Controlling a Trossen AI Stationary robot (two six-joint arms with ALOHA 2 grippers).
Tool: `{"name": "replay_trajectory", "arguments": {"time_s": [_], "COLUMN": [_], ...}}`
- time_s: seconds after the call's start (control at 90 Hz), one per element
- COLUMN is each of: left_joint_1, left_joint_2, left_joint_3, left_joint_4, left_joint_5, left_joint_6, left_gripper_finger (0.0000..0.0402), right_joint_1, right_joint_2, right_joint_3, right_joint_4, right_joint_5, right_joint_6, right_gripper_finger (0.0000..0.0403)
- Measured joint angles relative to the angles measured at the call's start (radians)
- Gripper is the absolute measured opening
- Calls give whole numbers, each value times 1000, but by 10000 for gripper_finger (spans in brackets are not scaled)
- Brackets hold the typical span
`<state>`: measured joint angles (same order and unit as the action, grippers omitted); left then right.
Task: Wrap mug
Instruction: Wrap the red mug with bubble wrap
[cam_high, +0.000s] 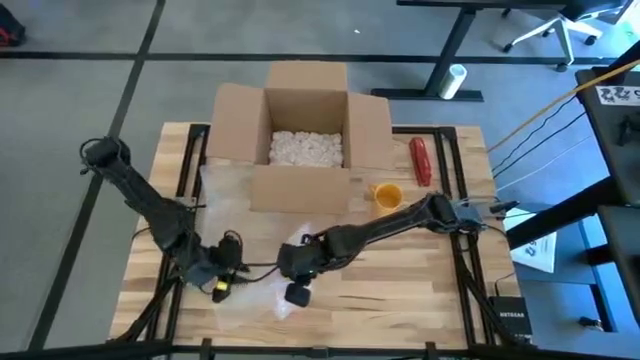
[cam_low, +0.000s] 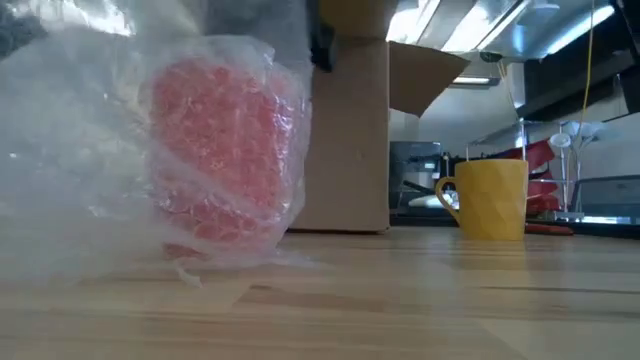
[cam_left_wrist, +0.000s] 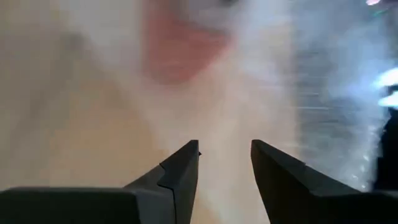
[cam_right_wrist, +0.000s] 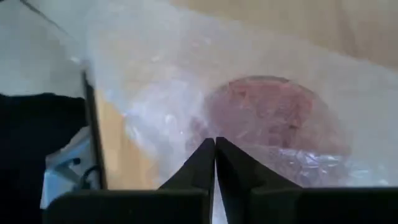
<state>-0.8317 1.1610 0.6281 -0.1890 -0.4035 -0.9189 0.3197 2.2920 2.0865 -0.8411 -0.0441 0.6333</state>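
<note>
My right gripper (cam_right_wrist: 214, 163) pinches the bubble wrap (cam_right_wrist: 186, 93) over the red mug (cam_right_wrist: 273, 121) at frame centre; my left gripper (cam_left_wrist: 225, 165) gapes (idle). A slip could unwrap it.

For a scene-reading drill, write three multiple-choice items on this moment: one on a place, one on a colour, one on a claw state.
1. Where does the yellow mug stand?
A. Inside the cardboard box
B. On the table, beside the cardboard box
C. In the left claw

2. What colour is the mug inside the bubble wrap?
A. Red
B. Green
C. Black

3. How is the right claw?
A. Wide open
B. Shut
C. Out of view

Answers: 1 B, the high view shows it on the wood by the box's right flap. 2 A, the red mug shows through the wrap. 3 B, its tips meet in the right wrist view.
</note>
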Motion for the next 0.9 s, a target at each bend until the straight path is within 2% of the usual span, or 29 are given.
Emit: {"name": "replay_trajectory", "arguments": {"time_s": [0.1,0.2,0.289,0.367,0.522,0.644,0.811,0.9], "left_joint_1": [-21,-29,-23,-6,32,61,98,118], "left_joint_2": [49,80,97,110,154,188,213,223], "left_joint_3": [0,0,0,0,1,2,1,1], "left_joint_4": [163,280,312,315,412,498,512,514], "left_joint_5": [-23,-93,-166,-190,-196,-196,-196,-194], "left_joint_6": [64,148,194,202,265,337,363,363], "left_gripper_finger": [131,131,131,131,131,131,131,131], "right_joint_1": [-2,-7,-6,3,21,29,49,56], "right_joint_2": [38,78,90,91,75,62,65,38], "right_joint_3": [2,3,4,3,46,158,264,249], "right_joint_4": [-27,-7,33,66,56,-35,-187,-187], "right_joint_5": [53,79,79,75,90,87,116,132], "right_joint_6": [21,45,48,51,63,69,71,88], "right_gripper_finger": [0,0,0,0,0,0,0,0]}}
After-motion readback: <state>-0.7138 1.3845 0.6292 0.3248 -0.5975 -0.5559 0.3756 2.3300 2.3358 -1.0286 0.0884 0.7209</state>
